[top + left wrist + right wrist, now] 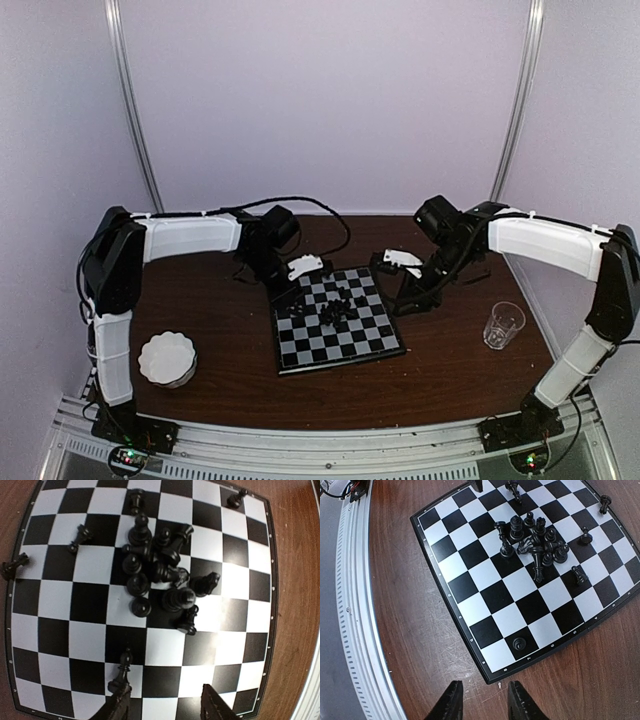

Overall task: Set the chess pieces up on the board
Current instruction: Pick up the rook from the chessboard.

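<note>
The chess pieces (159, 575) sit mostly heaped near the middle of the board (55, 600), with a few strays toward its edges. The left gripper (165, 694) hangs over one board edge and the right gripper (484, 687) just off another, both with fingers spread and empty.

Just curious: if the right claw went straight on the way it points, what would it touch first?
The right claw would probably meet the brown wooden table just short of the black-and-white checkered board; depth is unclear.
</note>
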### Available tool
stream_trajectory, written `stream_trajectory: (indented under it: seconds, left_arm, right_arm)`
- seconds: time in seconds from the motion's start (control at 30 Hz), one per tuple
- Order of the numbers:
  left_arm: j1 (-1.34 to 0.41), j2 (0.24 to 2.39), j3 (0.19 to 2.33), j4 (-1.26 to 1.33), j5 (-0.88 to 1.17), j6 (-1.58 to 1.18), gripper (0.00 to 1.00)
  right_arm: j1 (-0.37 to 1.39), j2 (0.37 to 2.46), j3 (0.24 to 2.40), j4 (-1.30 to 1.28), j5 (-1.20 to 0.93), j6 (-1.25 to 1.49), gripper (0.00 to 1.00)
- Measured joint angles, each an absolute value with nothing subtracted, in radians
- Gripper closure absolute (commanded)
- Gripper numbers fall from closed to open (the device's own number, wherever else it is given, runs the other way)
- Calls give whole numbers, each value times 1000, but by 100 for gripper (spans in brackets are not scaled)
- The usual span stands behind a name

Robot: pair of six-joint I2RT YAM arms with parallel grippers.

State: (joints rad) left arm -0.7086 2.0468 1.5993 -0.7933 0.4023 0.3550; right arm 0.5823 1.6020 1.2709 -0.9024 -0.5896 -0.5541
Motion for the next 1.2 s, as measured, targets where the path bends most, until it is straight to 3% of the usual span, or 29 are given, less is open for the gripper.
stream_trajectory:
  seconds: [0.63, 0.9, 1.2]
  left_arm:
    - [-733, 2093, 1618, -815, 228, 463, 56]
    - [-713, 2113, 1728, -778, 231, 309, 62]
    - [-685, 2242, 1930, -686, 206, 47, 56]
  right_arm:
    - [576, 1576, 1236, -886, -598, -554, 67]
    - [571, 1575, 1230, -883, -599, -554, 68]
    - [556, 1573, 1218, -866, -598, -554, 69]
